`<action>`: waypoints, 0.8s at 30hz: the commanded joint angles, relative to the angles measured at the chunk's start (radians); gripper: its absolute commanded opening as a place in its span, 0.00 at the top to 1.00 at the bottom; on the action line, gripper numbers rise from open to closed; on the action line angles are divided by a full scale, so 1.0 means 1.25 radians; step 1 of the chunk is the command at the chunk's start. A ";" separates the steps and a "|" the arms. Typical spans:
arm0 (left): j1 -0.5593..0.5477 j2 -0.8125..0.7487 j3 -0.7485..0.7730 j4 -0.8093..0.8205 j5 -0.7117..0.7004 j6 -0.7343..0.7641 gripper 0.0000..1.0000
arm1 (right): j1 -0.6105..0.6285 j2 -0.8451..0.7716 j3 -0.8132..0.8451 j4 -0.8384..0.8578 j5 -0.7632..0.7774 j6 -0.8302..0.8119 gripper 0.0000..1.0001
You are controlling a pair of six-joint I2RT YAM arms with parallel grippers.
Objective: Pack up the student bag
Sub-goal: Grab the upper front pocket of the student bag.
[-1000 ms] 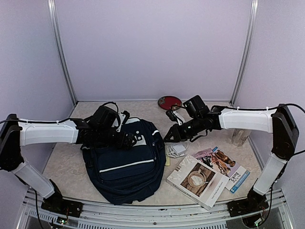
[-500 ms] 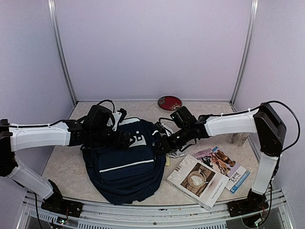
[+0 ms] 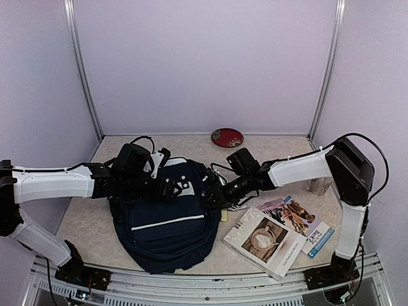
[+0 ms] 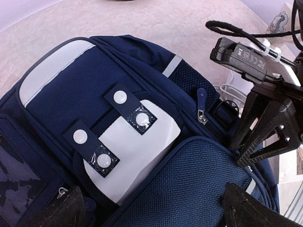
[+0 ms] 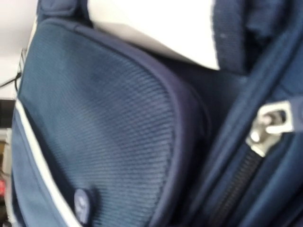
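Student bag (image 3: 167,223) lies lengthwise down centre frame, just left of the right claw (image 3: 211,196) (grip unreadable, I cannot tell); left claw (image 3: 169,189) gapes wide above it.

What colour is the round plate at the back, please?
The plate is red; top external view.

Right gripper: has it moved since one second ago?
Yes. The right gripper moved left, away from the red plate, to the student bag's right edge.
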State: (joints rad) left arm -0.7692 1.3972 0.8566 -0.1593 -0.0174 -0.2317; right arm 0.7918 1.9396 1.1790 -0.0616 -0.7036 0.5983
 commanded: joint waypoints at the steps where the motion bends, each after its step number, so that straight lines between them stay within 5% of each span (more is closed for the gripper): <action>1: -0.007 -0.010 -0.003 0.020 0.009 -0.004 0.01 | 0.001 0.012 -0.011 0.050 -0.052 0.017 0.88; 5: -0.007 -0.015 -0.007 0.019 0.010 -0.002 0.01 | -0.008 -0.007 -0.025 0.049 -0.051 0.014 1.00; 14: -0.007 0.008 0.011 0.026 0.053 0.031 0.02 | -0.034 -0.072 -0.059 0.049 -0.031 0.014 1.00; 24: -0.023 0.145 0.113 -0.017 0.188 0.105 0.27 | -0.033 -0.129 -0.095 0.011 0.014 0.005 1.00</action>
State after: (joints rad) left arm -0.7731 1.5658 0.9886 -0.1734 0.1001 -0.1585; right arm 0.7605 1.8473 1.1042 -0.0200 -0.7116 0.6140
